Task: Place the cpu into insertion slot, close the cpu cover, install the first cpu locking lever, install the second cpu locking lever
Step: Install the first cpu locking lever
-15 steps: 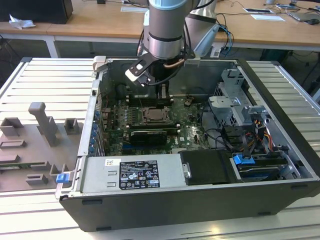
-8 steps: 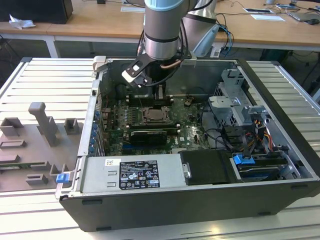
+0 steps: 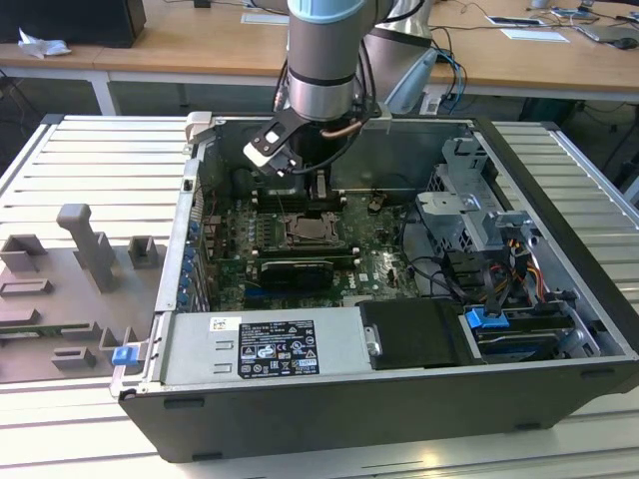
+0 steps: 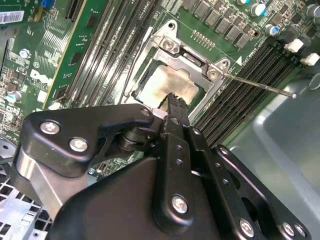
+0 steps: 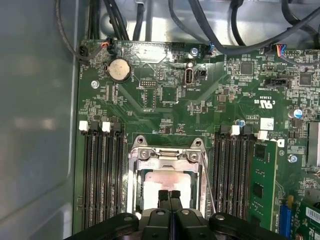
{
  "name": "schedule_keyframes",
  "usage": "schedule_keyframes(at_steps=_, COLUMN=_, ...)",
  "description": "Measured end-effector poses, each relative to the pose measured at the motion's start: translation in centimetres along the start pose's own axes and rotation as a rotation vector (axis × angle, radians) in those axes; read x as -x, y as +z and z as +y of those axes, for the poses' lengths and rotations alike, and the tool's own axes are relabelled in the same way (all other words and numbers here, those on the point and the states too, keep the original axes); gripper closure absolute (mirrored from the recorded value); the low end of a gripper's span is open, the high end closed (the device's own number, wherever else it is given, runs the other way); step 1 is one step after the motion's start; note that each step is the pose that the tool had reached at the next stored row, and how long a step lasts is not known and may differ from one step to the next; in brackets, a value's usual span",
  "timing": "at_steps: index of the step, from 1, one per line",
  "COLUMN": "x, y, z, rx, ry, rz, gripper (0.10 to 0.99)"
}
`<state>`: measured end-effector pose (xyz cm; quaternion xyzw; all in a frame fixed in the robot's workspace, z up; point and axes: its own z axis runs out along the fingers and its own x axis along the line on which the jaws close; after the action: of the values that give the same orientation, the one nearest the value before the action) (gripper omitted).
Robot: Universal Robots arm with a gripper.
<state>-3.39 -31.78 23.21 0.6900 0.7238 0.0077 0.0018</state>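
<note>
Overhead, the arm [image 3: 321, 60] enters the exterior view at twelve o'clock and reaches into the open computer case [image 3: 559, 190]. Its gripper [image 3: 319, 200] hangs just above the green circuit board [image 3: 374, 249], with the insertion slot [image 3: 308, 232] directly at its six o'clock.

In both wrist views we find the two black fingertips [image 5: 163, 196] pressed flat against each other, with no gap and nothing pinched between them. They are poised over the cpu [image 5: 152, 182], though we cannot tell whether they touch it. The cpu sits in the slot, and its pale metal top shows through the window of the cpu cover [image 5: 167, 156], which lies flat around it.

In the second wrist view a thin locking lever [image 4: 260, 86] stands free. It sticks out from one corner of the socket and crosses above the long black memory slots [image 4: 235, 95]. In the first wrist view we see such slots on both sides of the socket, and a round coin battery [image 5: 119, 70] well apart from it on the board.

Back in the exterior view, a grey fixture block [image 3: 85, 249] rests on the slatted table [image 3: 90, 150] at the case's nine o'clock. A blue clip [image 3: 486, 319] sits at four o'clock from the slot.
</note>
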Motion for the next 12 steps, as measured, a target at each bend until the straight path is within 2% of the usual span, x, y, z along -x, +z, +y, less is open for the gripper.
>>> schedule_keyframes(at_steps=3, x=-0.01, y=-0.54, z=0.01, rx=0.0, ry=-0.002, rz=0.0001, gripper=0.98)
schedule_keyframes(at_steps=6, x=-0.03, y=-2.36, z=0.04, rx=0.0, ry=-0.008, rz=0.0003, gripper=0.98)
schedule_keyframes(at_steps=8, x=-0.04, y=-2.92, z=0.05, rx=0.0, ry=-0.009, rz=-0.0003, gripper=0.98)
schedule_keyframes(at_steps=10, x=-0.07, y=-3.93, z=0.06, rx=0.0, ry=-0.01, rz=-0.0008, gripper=0.98)
schedule_keyframes(at_steps=12, x=-0.07, y=-3.99, z=0.06, rx=0.0, ry=-0.016, rz=-0.0009, gripper=0.98)
